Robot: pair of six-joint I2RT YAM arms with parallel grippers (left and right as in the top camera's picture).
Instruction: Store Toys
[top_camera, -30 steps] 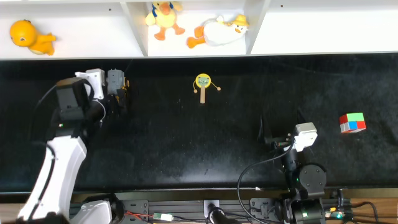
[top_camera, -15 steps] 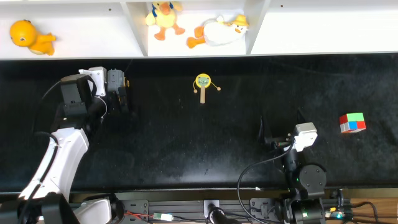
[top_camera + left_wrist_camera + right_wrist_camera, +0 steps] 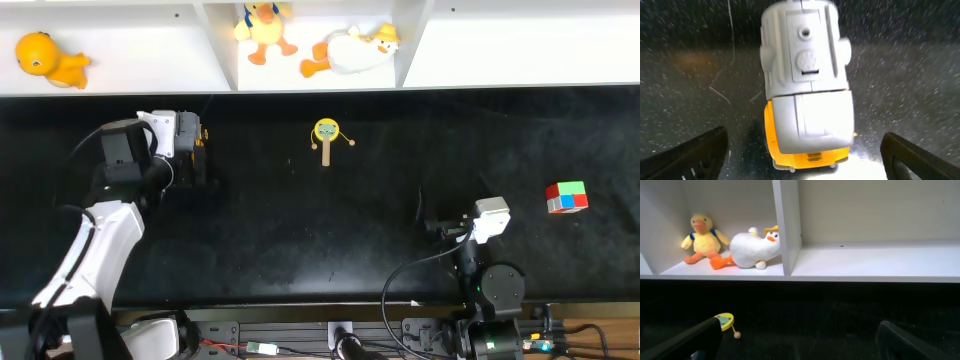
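My left pincer (image 3: 805, 135) is spread wide and has hold of nothing. A grey and yellow toy vehicle (image 3: 807, 100) stands on the black desk (image 3: 300, 230) just ahead of the gap between its fingers, untouched by either one, near the desk's far left corner and just below the white shelf (image 3: 500, 60). My right pincer (image 3: 800, 325) is also wide open and empty, well above the desk near my own base and facing the shelf. On the desk's middle, close to the shelf, lies a small yellow rattle drum (image 3: 326, 132) on a wooden stick, and a multicoloured cube (image 3: 566, 197) sits well off to the right. In the shelf's left compartment lies an orange-yellow plush duck (image 3: 50, 58). The middle compartment holds a yellow plush duckling (image 3: 701, 237) and, just beside it, a white plush duck (image 3: 752, 249) on its side.
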